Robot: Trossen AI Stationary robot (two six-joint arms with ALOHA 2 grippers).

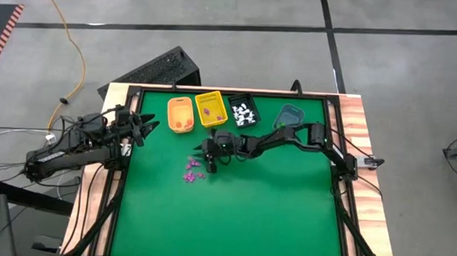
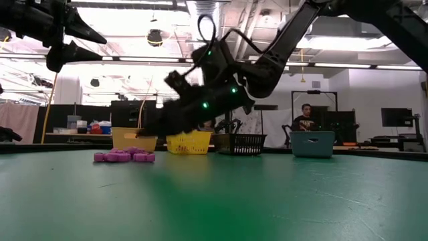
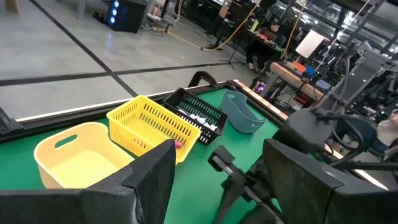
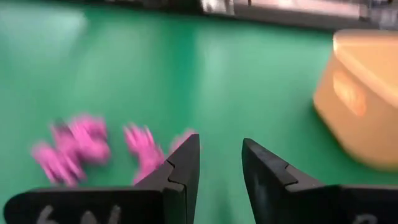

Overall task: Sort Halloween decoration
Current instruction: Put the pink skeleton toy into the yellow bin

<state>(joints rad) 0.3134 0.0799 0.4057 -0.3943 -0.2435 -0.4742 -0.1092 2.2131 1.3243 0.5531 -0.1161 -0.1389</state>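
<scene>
A cluster of purple Halloween decoration trinkets (image 1: 191, 170) (image 2: 124, 155) (image 4: 81, 146) lies on the green table. My right gripper (image 1: 208, 157) (image 4: 219, 146) hovers just on the far right side of them, open, with only bare table between its fingers. One purple trinket (image 4: 144, 149) lies close beside one fingertip. White trinkets (image 1: 245, 113) lie in the black bin. The yellow bin holds a few purple ones (image 1: 207, 110). My left gripper (image 1: 146, 126) (image 3: 217, 168) waits open above the table's far left edge.
Four bins stand in a row along the far edge: orange (image 1: 180, 114), yellow (image 1: 211, 108), black (image 1: 243, 111) and teal (image 1: 290, 115). The near half of the green table (image 1: 231, 222) is bare mat. A person sits in the room behind (image 2: 305, 117).
</scene>
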